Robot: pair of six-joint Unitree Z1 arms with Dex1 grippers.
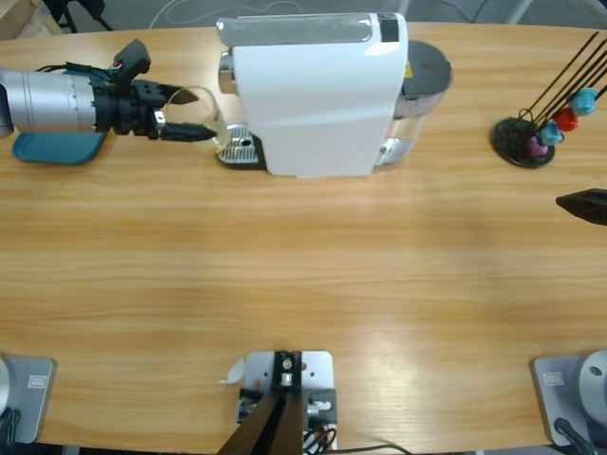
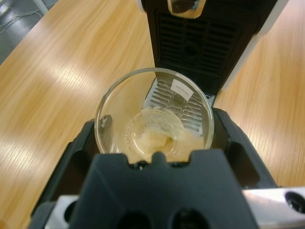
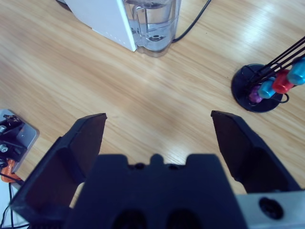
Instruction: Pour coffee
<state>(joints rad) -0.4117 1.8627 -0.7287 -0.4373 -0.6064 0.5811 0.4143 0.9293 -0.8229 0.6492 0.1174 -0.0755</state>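
A clear glass cup (image 2: 155, 117) sits between the two black jaws of my left gripper (image 2: 155, 138), which is shut on it. A shallow pool of pale tan coffee (image 2: 155, 136) lies in the cup's bottom. In the high view the left gripper (image 1: 185, 121) holds the glass cup (image 1: 204, 114) just left of the white coffee machine (image 1: 318, 95), beside its metal drip tray (image 1: 239, 147). My right gripper (image 3: 157, 129) hangs open over bare wood, nothing between its jaws; only its black tip (image 1: 583, 204) shows at the high view's right edge.
A black capsule stand (image 1: 526, 140) with blue, red and purple capsules stands at the back right. A teal tray (image 1: 57, 147) lies under the left arm. The machine's clear water tank (image 3: 151, 21) and a black cable (image 3: 193, 21) show in the right wrist view.
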